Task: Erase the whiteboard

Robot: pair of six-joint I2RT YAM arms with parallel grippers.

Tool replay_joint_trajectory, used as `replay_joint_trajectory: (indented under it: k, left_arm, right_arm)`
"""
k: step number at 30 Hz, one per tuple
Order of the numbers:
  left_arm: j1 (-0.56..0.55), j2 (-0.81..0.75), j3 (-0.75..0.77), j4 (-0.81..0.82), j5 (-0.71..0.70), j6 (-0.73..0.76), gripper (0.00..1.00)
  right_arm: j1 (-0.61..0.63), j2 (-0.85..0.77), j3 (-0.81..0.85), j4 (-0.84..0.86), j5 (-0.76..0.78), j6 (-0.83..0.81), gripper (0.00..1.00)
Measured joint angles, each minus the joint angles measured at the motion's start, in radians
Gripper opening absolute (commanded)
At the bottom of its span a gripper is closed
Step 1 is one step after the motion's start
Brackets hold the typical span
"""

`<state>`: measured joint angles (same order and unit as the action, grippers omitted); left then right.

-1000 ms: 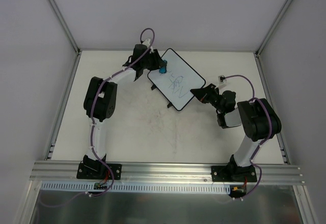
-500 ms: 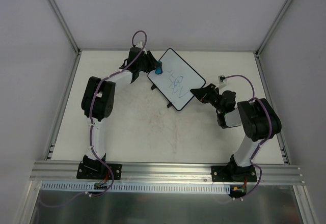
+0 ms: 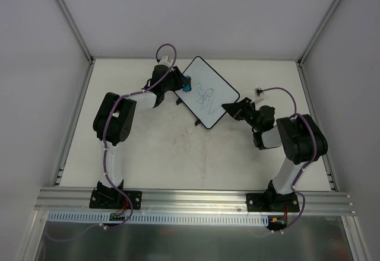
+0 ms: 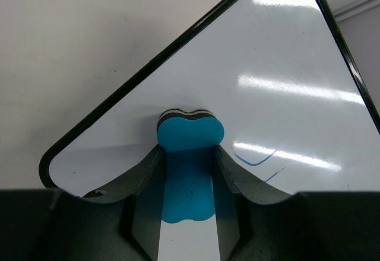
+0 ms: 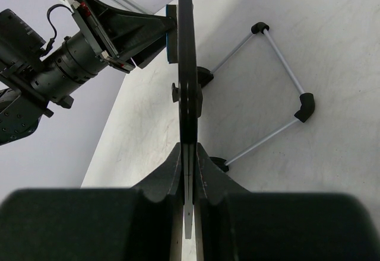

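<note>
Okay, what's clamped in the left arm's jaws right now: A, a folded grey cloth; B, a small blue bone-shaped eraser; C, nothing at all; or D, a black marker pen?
B: the left wrist view shows the small blue bone-shaped eraser pinched between the jaws, its far end against the flat white rectangular whiteboard.

Blue eraser (image 3: pixel 187 85) prob. touching whiteboard (image 3: pixel 209 78).

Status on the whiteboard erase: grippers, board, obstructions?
Right gripper shut on edge of black-rimmed white whiteboard. Left gripper shut on blue bone-shaped eraser, against board near a corner. Blue scribbles mid-board unerased. Nothing blocking.
</note>
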<state>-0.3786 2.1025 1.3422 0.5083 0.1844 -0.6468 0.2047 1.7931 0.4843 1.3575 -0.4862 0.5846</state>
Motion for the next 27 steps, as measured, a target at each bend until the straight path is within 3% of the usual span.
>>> replay_joint_trajectory:
  k: [15, 27]
  left_arm:
    - [-0.093, -0.002, 0.028, 0.061, 0.06, 0.097, 0.0]
    - [-0.187, -0.002, 0.108, -0.011, 0.135, 0.3, 0.0]
  right_arm:
    - [0.0, 0.006, 0.0, 0.001, 0.003, 0.0, 0.0]
    - [0.0, 0.008, 0.0, 0.001, 0.004, 0.0, 0.0]
